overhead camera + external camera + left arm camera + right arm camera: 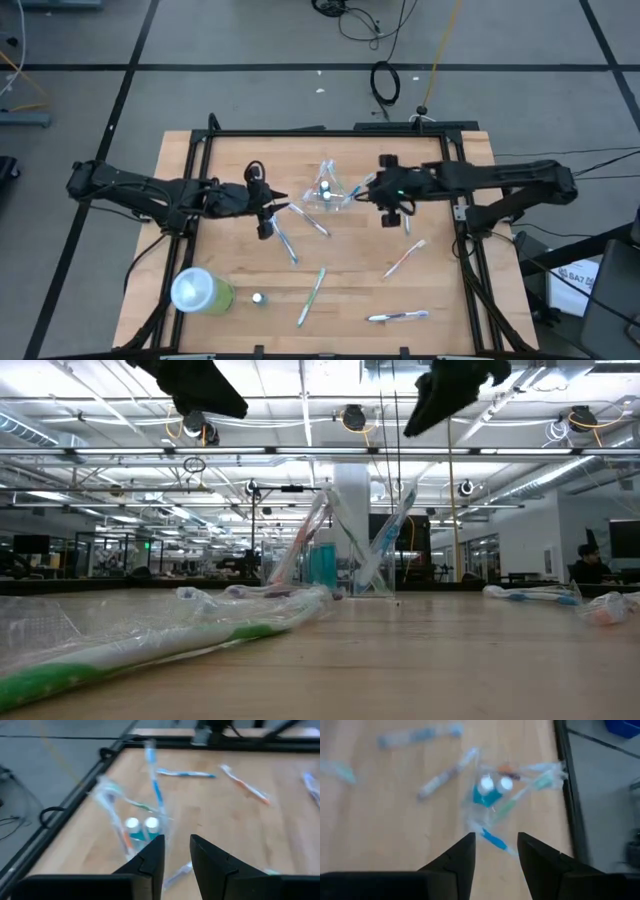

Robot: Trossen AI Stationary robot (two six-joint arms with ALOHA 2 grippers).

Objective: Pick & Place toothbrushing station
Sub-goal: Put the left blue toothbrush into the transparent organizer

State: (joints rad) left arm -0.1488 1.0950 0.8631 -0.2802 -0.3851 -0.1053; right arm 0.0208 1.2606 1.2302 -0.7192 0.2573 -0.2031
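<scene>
- The clear cup (327, 192) stands upright near the middle of the table's (440, 300) far half, holding two white-capped tubes (494, 784) and a few wrapped toothbrushes (385, 545) that lean outward.
- The left gripper (268, 212) hovers just left of the cup, fingers (150, 861) slightly parted and grasping nothing.
- The right gripper (385, 205) hovers just right of the cup, fingers (461, 856) parted and empty.
- More toothbrushes lie scattered on the wood: a green one (311, 296) toward the front, an orange one (404, 258) to the right.
- A lime-green tumbler (201, 292) lies at the front left.

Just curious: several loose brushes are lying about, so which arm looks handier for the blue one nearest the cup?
Probably the left: its gripper hovers open beside that blue toothbrush, while the right gripper is farther away beyond the clear cup.
</scene>
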